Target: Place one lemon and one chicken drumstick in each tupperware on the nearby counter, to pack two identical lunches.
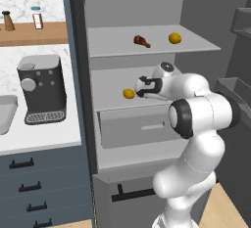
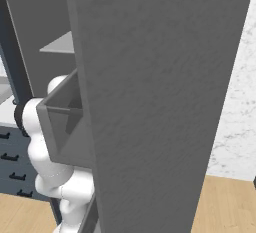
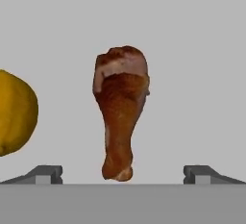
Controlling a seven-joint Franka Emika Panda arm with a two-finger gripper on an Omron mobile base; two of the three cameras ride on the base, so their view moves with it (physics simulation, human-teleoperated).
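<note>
In the hand view a reddish-brown chicken drumstick (image 3: pixel 121 112) lies on the grey shelf straight ahead, bone end toward me. My gripper (image 3: pixel 123 174) is open, its fingertips (image 3: pixel 46 174) wide on either side of the bone end and not touching it. A lemon (image 3: pixel 14 112) sits just left of the drumstick. In the left base view the gripper (image 1: pixel 140 90) reaches onto the fridge's middle shelf beside that lemon (image 1: pixel 128 93). On the upper shelf lie another drumstick (image 1: pixel 141 40) and another lemon (image 1: pixel 174 38). A grey tupperware (image 1: pixel 5 114) shows at the left edge of the white counter (image 1: pixel 44 136).
A dark coffee machine (image 1: pixel 41 90) stands on the counter beside the fridge wall. A grey drawer (image 1: pixel 137 126) sits below the middle shelf. The open fridge door (image 2: pixel 150 102) with its bin (image 2: pixel 62 127) stands close on my right. A wooden shelf (image 1: pixel 34 32) carries small bottles.
</note>
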